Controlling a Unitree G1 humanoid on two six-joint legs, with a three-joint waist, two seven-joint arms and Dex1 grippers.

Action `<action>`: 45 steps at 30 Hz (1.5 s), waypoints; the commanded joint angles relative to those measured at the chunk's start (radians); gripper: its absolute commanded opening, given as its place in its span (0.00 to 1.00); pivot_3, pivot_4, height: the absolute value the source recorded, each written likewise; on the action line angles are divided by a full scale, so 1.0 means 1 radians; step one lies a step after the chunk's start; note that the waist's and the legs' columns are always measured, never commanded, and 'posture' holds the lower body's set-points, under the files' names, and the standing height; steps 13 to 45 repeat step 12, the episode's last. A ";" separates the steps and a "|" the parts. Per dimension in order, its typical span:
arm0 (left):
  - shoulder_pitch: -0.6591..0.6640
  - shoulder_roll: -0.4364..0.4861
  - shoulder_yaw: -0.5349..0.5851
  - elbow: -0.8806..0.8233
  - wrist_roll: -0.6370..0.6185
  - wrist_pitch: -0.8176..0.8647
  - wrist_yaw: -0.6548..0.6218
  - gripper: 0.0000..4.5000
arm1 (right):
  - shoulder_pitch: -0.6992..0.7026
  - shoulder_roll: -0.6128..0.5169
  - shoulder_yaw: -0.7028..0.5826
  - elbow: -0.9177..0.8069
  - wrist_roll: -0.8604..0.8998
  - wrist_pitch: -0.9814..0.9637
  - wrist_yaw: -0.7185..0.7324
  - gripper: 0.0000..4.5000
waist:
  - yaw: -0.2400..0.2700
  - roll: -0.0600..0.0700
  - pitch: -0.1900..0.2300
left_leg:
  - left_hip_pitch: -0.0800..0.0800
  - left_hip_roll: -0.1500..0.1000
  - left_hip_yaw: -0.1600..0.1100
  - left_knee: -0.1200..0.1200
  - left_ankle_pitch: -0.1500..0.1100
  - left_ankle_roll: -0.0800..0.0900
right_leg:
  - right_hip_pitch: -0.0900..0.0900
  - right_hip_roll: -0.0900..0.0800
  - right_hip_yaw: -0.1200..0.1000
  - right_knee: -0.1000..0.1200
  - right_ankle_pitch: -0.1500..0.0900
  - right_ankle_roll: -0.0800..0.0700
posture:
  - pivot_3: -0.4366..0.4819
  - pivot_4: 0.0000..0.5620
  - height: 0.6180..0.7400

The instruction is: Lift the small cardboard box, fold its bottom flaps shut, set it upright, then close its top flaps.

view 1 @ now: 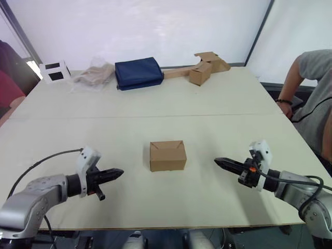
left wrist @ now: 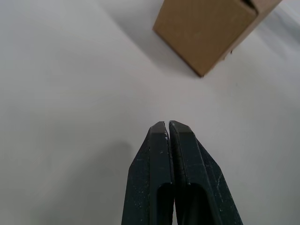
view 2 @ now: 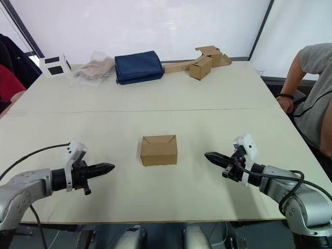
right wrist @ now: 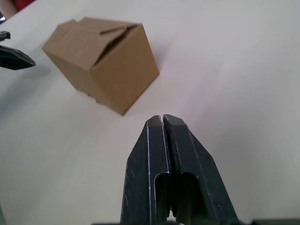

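The small cardboard box (view 1: 167, 155) stands upright in the middle of the near table, plain brown. Its top flaps (right wrist: 101, 29) lie folded over the top, with a slit showing between them. Its bottom flaps are hidden underneath. My left gripper (view 1: 118, 173) hovers to the box's left, shut and empty, pointing at it. My right gripper (view 1: 218, 162) is to the box's right, also shut and empty, aimed at the box. Both stay a short gap away from the box (left wrist: 206, 33). The left gripper's tip (right wrist: 16, 58) shows beyond the box in the right wrist view.
At the table's far side lie a navy blue bag (view 1: 138, 72), a crumpled plastic bag (view 1: 93, 76), a white block (view 1: 55, 71) and a cluster of brown boxes with a long strip (view 1: 199, 68). A person (view 1: 314, 98) sits at the right edge, another at the left edge (view 1: 8, 78).
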 commanded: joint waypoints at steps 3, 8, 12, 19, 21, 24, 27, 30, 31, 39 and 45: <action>0.027 -0.034 0.075 -0.030 -0.069 -0.017 0.018 0.02 | 0.016 -0.032 0.002 0.005 -0.017 -0.041 0.035 0.00 | 0.004 0.000 0.000 | 0.000 0.000 0.000 0.001 0.000 0.000 | 0.000 0.000 0.000 0.000 0.000 0.000 | 0.48 0.27 1.00; 0.031 -0.042 0.085 -0.037 -0.111 0.005 0.022 0.02 | 0.000 -0.053 0.022 0.055 -0.052 -0.071 0.052 0.00 | 0.005 0.000 0.000 | 0.001 0.000 0.000 0.001 0.000 0.000 | 0.002 0.000 0.000 0.000 0.000 0.000 | 0.48 0.27 1.00; 0.048 -0.039 0.090 -0.046 -0.150 0.033 0.021 0.02 | -0.010 -0.054 0.027 0.063 -0.054 -0.074 0.053 0.00 | 0.002 0.000 0.000 | 0.001 0.000 0.000 0.000 0.000 0.000 | 0.001 0.000 0.000 -0.001 0.000 0.000 | 0.48 0.27 1.00; 0.048 -0.039 0.090 -0.046 -0.150 0.033 0.021 0.02 | -0.010 -0.054 0.027 0.063 -0.054 -0.074 0.053 0.00 | 0.002 0.000 0.000 | 0.001 0.000 0.000 0.000 0.000 0.000 | 0.001 0.000 0.000 -0.001 0.000 0.000 | 0.48 0.27 1.00; 0.048 -0.039 0.090 -0.046 -0.150 0.033 0.021 0.02 | -0.010 -0.054 0.027 0.063 -0.054 -0.074 0.053 0.00 | 0.002 0.000 0.000 | 0.001 0.000 0.000 0.000 0.000 0.000 | 0.001 0.000 0.000 -0.001 0.000 0.000 | 0.48 0.27 1.00; 0.048 -0.039 0.090 -0.046 -0.150 0.033 0.021 0.02 | -0.010 -0.054 0.027 0.063 -0.054 -0.074 0.053 0.00 | 0.002 0.000 0.000 | 0.001 0.000 0.000 0.000 0.000 0.000 | 0.001 0.000 0.000 -0.001 0.000 0.000 | 0.48 0.27 1.00; 0.048 -0.039 0.090 -0.046 -0.150 0.033 0.021 0.02 | -0.010 -0.054 0.027 0.063 -0.054 -0.074 0.053 0.00 | 0.002 0.000 0.000 | 0.001 0.000 0.000 0.000 0.000 0.000 | 0.001 0.000 0.000 -0.001 0.000 0.000 | 0.48 0.27 1.00; 0.048 -0.039 0.090 -0.046 -0.150 0.033 0.021 0.02 | -0.010 -0.054 0.027 0.063 -0.054 -0.074 0.053 0.00 | 0.002 0.000 0.000 | 0.001 0.000 0.000 0.000 0.000 0.000 | 0.001 0.000 0.000 -0.001 0.000 0.000 | 0.48 0.27 1.00; 0.048 -0.039 0.090 -0.046 -0.150 0.033 0.021 0.02 | -0.010 -0.054 0.027 0.063 -0.054 -0.074 0.053 0.00 | 0.002 0.000 0.000 | 0.001 0.000 0.000 0.000 0.000 0.000 | 0.001 0.000 0.000 -0.001 0.000 0.000 | 0.48 0.27 1.00; 0.048 -0.039 0.090 -0.046 -0.150 0.033 0.021 0.02 | -0.010 -0.054 0.027 0.063 -0.054 -0.074 0.053 0.00 | 0.002 0.000 0.000 | 0.001 0.000 0.000 0.000 0.000 0.000 | 0.001 0.000 0.000 -0.001 0.000 0.000 | 0.48 0.27 1.00; 0.048 -0.039 0.090 -0.046 -0.150 0.033 0.021 0.02 | -0.010 -0.054 0.027 0.063 -0.054 -0.074 0.053 0.00 | 0.002 0.000 0.000 | 0.001 0.000 0.000 0.000 0.000 0.000 | 0.001 0.000 0.000 -0.001 0.000 0.000 | 0.48 0.27 1.00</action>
